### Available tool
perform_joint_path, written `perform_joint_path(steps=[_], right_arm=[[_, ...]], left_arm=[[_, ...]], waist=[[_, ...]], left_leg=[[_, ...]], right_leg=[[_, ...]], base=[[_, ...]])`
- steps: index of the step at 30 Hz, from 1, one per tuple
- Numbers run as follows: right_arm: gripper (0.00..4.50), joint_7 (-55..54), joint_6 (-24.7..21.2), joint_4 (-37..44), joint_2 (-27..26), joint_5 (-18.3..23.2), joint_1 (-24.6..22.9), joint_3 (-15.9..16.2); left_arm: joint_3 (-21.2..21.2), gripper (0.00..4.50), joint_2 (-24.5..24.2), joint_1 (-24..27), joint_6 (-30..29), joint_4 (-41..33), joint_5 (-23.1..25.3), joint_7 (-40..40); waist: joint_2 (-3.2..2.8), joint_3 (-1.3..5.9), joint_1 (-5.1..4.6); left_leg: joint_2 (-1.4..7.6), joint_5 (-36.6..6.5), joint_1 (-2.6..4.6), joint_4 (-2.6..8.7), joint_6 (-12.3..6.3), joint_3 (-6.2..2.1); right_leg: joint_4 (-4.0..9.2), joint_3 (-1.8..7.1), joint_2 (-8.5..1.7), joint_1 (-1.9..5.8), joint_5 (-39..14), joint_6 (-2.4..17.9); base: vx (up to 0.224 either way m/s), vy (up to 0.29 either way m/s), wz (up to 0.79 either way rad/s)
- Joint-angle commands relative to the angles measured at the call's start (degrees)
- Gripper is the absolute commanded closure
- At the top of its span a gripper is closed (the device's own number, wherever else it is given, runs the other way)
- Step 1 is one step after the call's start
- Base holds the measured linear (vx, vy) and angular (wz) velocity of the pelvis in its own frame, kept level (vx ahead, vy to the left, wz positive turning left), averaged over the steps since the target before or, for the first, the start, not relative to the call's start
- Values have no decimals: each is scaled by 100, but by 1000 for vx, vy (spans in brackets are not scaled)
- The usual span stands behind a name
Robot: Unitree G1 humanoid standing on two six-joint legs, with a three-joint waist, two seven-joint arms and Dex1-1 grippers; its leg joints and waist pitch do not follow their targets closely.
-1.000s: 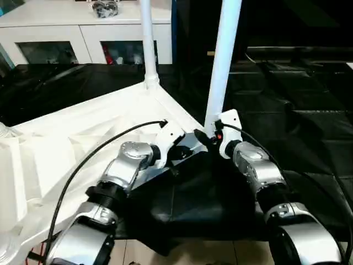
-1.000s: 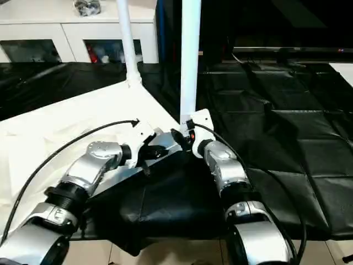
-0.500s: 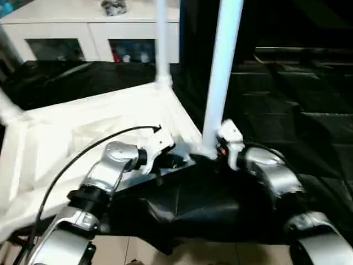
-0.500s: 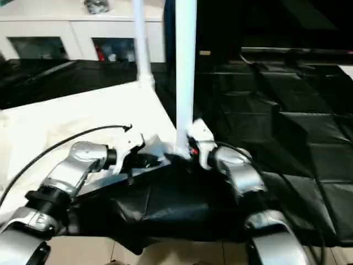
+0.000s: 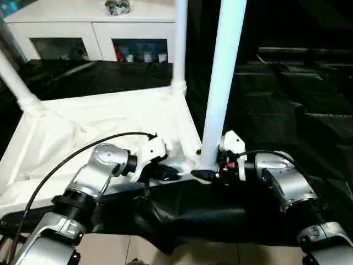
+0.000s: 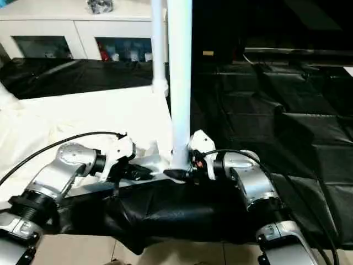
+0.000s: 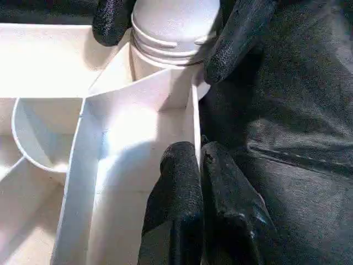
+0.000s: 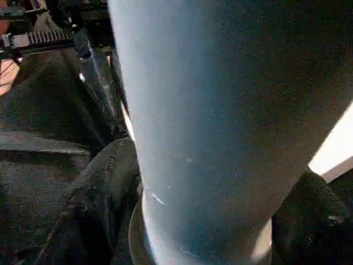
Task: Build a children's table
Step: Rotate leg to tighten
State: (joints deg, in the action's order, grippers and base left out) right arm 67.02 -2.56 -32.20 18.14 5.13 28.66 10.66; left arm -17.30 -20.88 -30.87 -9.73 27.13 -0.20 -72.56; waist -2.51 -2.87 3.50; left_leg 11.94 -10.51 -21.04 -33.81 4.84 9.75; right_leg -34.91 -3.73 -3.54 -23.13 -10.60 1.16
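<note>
Your tabletop [image 5: 99, 132] lies upside down on the black-draped counter [image 5: 309, 105], ribbed underside facing up, taking up the left half of the head view. Three legs stand upright in its corner sockets: the near leg [image 5: 220, 83] at the corner closest to you, roughly at the centre of the head view, a second leg [image 5: 180, 44] behind it toward 12 o'clock at the far corner, and a third leg [image 5: 15, 83] out at about 10 o'clock on the left corner.

Your right hand [image 5: 205, 174] sits at the foot of the near leg, approaching from 3 o'clock. Its two black fingers [image 7: 234, 38] stand on either side of the leg's ribbed base just above the socket, closed around that leg; the right wrist view shows the tube pressed right up between them.

Your left hand [image 7: 199, 165] comes in from about 8 o'clock and grips the tabletop's thin outer rim wall just beside that same corner socket. Its fingers are pinched narrow, one inside the rim and one outside against the black cloth.

The two hands sit close together at this corner without touching. Beyond the counter, at 11 o'clock, stands a white cabinet [image 5: 71, 33] with glass doors.
</note>
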Motion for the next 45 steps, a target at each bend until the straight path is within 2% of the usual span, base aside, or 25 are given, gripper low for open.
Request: perform_joint_path(steps=[1,5,7,11,13,14,15,16,19,21,22,25,27,28,30,31,32,33,35,39,41,43,45], right_arm=[[131,137,-70,193,-62,57,-11,181],[172,194,-174,305,-4,64,-63,209],[178,221,-279,393,-6,95,-116,211],[182,-172,-362,267,-240,146,-132,62],[183,-649,-368,70,-448,100,-97,-64],[183,-1531,-318,-320,-723,-99,17,-198],[183,-1972,-304,-549,-862,-190,91,-261],[184,-2228,-307,-676,-939,-242,135,-296],[184,-3169,-538,-1138,-1305,-190,358,-570],[184,-3599,-673,-1411,-1494,-199,531,-637],[184,-3839,-635,-1529,-1573,-282,611,-622],[184,-4456,-400,-1942,-1792,-526,867,-632],[114,-4221,-375,-2045,-1890,-395,948,-744],[114,-4100,-384,-2049,-1918,-343,961,-777],[107,-3783,-389,-1967,-1864,-250,950,-775],[87,-3725,-371,-1958,-1837,-239,950,-766],[87,-3632,-340,-1932,-1781,-246,942,-736],[68,-3386,-224,-1826,-1647,-300,896,-622],[68,-3340,-199,-1806,-1622,-310,887,-601],[68,-2021,178,-1261,-1107,-269,622,-271],[68,-1619,171,-1059,-957,-206,532,-209],[68,-1367,173,-928,-858,-176,475,-168],[68,-574,104,-461,-499,-75,257,57]], left_arm=[[-301,450,135,6,60,-251,-76,-305],[-274,450,114,14,61,-240,-40,-251],[-264,450,121,23,15,-258,-60,-193],[-150,450,321,-27,-160,-149,-71,171],[-63,450,495,-99,-229,-4,-13,547],[77,450,756,-250,-323,269,85,1172],[142,450,890,-341,-368,414,129,1474],[177,450,966,-396,-394,498,153,1647],[334,450,1274,-637,-520,826,201,2322],[405,450,1437,-775,-555,990,224,2654],[420,450,1493,-827,-561,1053,242,2763],[379,450,1641,-877,-497,1132,323,2844],[285,450,1657,-818,-411,1064,347,2666],[256,450,1649,-796,-371,1042,347,2612],[205,450,1544,-706,-221,949,281,2410],[189,450,1510,-683,-194,923,258,2337],[170,450,1455,-645,-158,878,235,2247],[158,450,1360,-584,-107,803,195,2078],[156,450,1344,-573,-100,789,188,2048],[68,450,999,-366,42,508,83,1243],[58,450,924,-330,44,458,41,1055],[45,450,871,-311,51,430,15,924],[-15,450,690,-223,80,273,-92,511]], waist=[[32,352,-21],[34,362,-19],[56,367,-4],[41,359,-8],[43,342,-30],[44,332,-43],[35,305,-80],[76,306,-112],[72,287,-160],[44,307,-190],[41,318,-195],[59,327,-209],[53,333,-218],[94,335,-222],[61,339,-218],[62,343,-213],[112,358,-228],[80,370,-224],[82,383,-231],[74,395,-189],[44,378,-173],[50,358,-132],[60,356,-98]], left_leg=[[123,-1223,49,379,-364,6],[123,-1100,35,374,-377,1],[124,-1034,36,369,-400,3],[120,-1083,40,370,-394,8],[111,-1231,49,384,-290,-1],[106,-1255,46,389,-264,-2],[89,-1391,73,401,-164,-3],[66,-1541,93,392,-81,-20],[55,-1627,86,413,-60,-38],[50,-1629,89,407,-111,-42],[48,-1590,75,404,-136,-41],[45,-1488,45,398,-149,-32],[42,-1480,55,386,-187,-22],[49,-1430,35,391,-241,-22],[68,-1348,27,400,-275,-27],[65,-1337,31,397,-291,-25],[67,-1240,10,391,-332,-18],[75,-1150,9,381,-367,-19],[80,-1040,-8,365,-420,-10],[96,-861,-8,336,-593,6],[109,-907,4,347,-610,14],[119,-1008,21,358,-568,19],[131,-1158,40,365,-508,14]], right_leg=[[468,251,-388,303,-1365,1272],[444,251,-382,313,-1203,1271],[433,251,-381,320,-1116,1281],[448,249,-384,304,-1226,1270],[486,250,-394,294,-1566,1188],[493,250,-391,286,-1628,1165],[535,238,-388,254,-1942,1112],[570,223,-399,270,-2346,983],[601,216,-394,261,-2612,842],[607,221,-398,251,-2559,832],[602,222,-392,272,-2424,850],[575,228,-398,274,-2174,940],[582,234,-401,274,-2132,958],[568,234,-395,292,-2004,995],[533,237,-398,303,-1771,1070],[534,236,-393,304,-1715,1092],[505,239,-396,326,-1490,1151],[484,238,-403,331,-1347,1212],[462,241,-401,340,-1126,1281],[417,240,-402,361,-668,1442],[424,233,-390,342,-726,1460],[438,237,-386,338,-899,1428],[452,236,-390,336,-1101,1389]], base=[[0,0,0],[0,0,0],[0,0,0],[0,0,0],[0,0,0],[0,0,0],[0,0,0],[0,0,0],[0,0,0],[0,0,0],[0,0,0],[0,0,0],[0,0,0],[0,0,0],[0,0,0],[0,0,0],[0,0,0],[0,0,0],[0,0,0],[0,0,0],[0,0,0],[0,0,0],[0,0,0]])
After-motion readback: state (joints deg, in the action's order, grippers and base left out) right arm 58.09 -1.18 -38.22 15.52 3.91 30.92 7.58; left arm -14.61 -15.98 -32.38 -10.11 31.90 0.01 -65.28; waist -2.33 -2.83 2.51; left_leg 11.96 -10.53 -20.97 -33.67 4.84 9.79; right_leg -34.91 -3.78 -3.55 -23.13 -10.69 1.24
